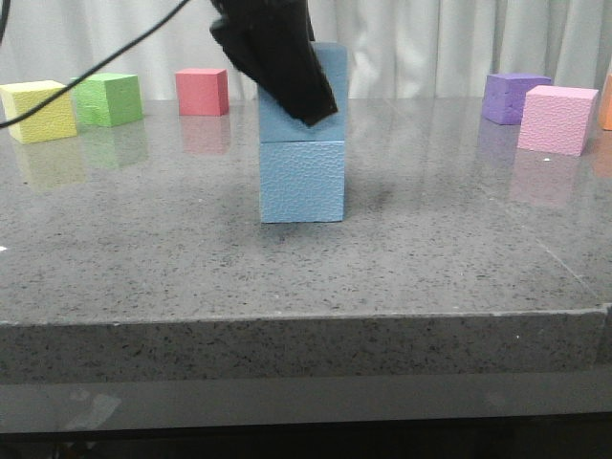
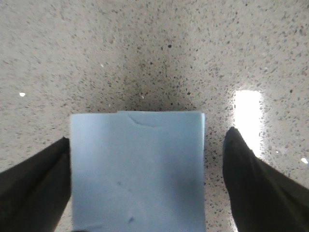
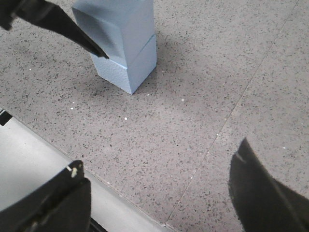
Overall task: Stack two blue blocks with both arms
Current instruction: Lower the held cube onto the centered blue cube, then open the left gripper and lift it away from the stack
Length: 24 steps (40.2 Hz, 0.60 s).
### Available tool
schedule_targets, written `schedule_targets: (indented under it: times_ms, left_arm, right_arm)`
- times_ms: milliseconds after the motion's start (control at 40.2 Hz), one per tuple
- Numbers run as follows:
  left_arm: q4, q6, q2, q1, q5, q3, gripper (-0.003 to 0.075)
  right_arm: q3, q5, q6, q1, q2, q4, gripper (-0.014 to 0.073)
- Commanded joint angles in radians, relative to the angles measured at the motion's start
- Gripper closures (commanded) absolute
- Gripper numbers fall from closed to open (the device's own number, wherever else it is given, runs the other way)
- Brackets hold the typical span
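Observation:
Two sky-blue blocks stand stacked at the table's middle: the lower block [image 1: 302, 182] rests on the table and the upper block [image 1: 279, 122] sits squarely on it. My left gripper [image 1: 308, 107] hangs over the upper block, with its fingers down either side. In the left wrist view the gripper [image 2: 148, 137] is open around the block [image 2: 137, 174]: one finger is at the block's edge and the other stands clear of it. The right wrist view shows the stack [image 3: 133, 63] from the side. My right gripper [image 3: 159, 157] is open and empty above the table's front edge, out of the front view.
Yellow [image 1: 38, 111], green [image 1: 107, 98] and red [image 1: 202, 92] cubes stand at the back left. Purple [image 1: 514, 97] and pink [image 1: 557, 119] cubes stand at the back right, with an orange one [image 1: 607, 100] at the frame edge. The table's front edge [image 3: 58, 150] lies under my right gripper.

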Motion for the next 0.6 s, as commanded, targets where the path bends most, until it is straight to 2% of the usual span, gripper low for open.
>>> schedule_targets:
  times_ms: [0,149,199,298,398,571]
  left_arm:
    - [-0.026,-0.006,-0.092,0.003,-0.023,-0.029,0.0123]
    - [-0.026,-0.072,-0.151,0.015,-0.023,-0.029,0.0123]
    - [-0.023,-0.148,-0.177,0.022,-0.028,-0.029,0.0123]
    - [-0.016,-0.394,-0.219,0.056,-0.027,-0.029,0.0125]
    - [-0.016,-0.651,-0.268,0.105,-0.015,-0.029,0.0160]
    - [-0.016,-0.703,-0.408,0.165,-0.015,0.065,0.0191]
  right_arm:
    - [-0.027,-0.063,-0.001,-0.003,-0.005,0.005,0.0001]
    - [-0.027,-0.063,-0.001,-0.003,-0.005,0.005,0.0001]
    - [-0.027,-0.063,-0.001,-0.003,-0.005,0.005,0.0001]
    - [-0.027,-0.063,-0.001,-0.003,-0.005,0.005,0.0001]
    - [-0.027,-0.063,-0.001,-0.003,-0.005,0.005,0.0001]
    - [-0.027,-0.063,-0.001,-0.003,-0.005,0.005,0.0001]
